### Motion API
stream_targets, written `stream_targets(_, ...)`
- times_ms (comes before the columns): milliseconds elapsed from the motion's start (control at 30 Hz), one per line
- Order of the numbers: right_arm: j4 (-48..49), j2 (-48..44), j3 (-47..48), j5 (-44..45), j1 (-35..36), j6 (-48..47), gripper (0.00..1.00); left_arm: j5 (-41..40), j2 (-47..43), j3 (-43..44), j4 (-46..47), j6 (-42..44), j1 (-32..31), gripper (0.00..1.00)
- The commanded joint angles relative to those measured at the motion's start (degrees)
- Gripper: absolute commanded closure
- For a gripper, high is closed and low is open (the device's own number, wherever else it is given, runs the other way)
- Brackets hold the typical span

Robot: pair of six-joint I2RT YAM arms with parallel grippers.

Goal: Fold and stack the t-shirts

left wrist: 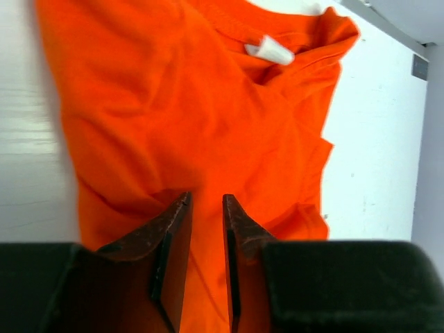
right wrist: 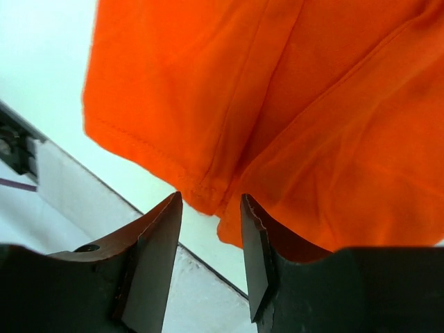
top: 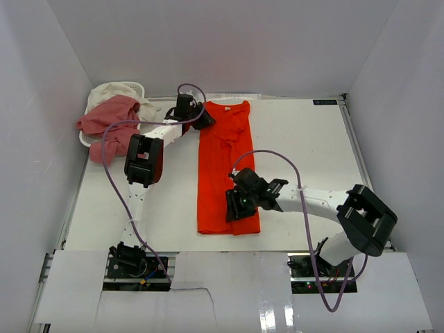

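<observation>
white tabletop [top: 305, 152] and bare white walls frame everything we see. we begin at the left gripper [left wrist: 206, 198]: its jaws stand a narrow way apart with nothing pinched between them, over the collar end of the orange-red t-shirt [top: 222, 166] in the upper middle of the top view. its wrist view shows the neckline and a white label [left wrist: 269, 50] just beyond the fingertips. the right gripper [right wrist: 210, 198] has its jaws somewhat wider, also empty, poised above a corner of the hem, with bare table showing through the gap.

between the two, the shirt lies flat as a long narrow strip, sides turned in, collar toward the top of the frame and hem toward the bottom. we judge the lengthwise folds done and the crosswise fold not yet made.

at the upper left, the dusty pink t-shirt [top: 111, 121] and the cream-white t-shirt [top: 121, 90] lie crumpled over the white basket [top: 84, 139], unfolded. so most of the folding and all of the stacking are left.
</observation>
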Motion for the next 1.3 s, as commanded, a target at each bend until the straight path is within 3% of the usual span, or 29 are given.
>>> stream_targets(0,-4.78,3.76,3.3,3.67,2.05,-0.79,0.55,1.84,-6.39,3.2,-0.08,1.03,-1.41,0.64)
stream_targets(133,-8.12,6.32,5.5,8.14,4.51,0.43,0.55,4.55,-4.2,5.57,0.8,1.03,-2.47,0.61)
stream_targets(467,-11.03,2.63,4.27,12.37,5.75,2.37,0.56,9.13,1.08,9.44,2.73,0.33,-5.28,0.6)
stream_targets(733,-7.95,4.47,3.39,10.18,5.75,2.55,0.66,9.66,4.07,8.74,2.82,-0.2,-6.16,0.6)
stream_targets(1167,-7.6,7.72,3.75,10.18,6.27,2.11,0.59,9.22,6.18,7.16,2.65,0.06,-6.16,0.62)
stream_targets(1233,-7.6,8.25,3.83,10.18,6.36,2.11,0.67,9.05,6.27,7.07,2.56,0.06,-6.16,0.63)
stream_targets(1267,-7.51,8.34,3.83,10.18,6.27,2.11,0.82,8.96,6.36,7.16,2.3,0.06,-6.16,0.63)
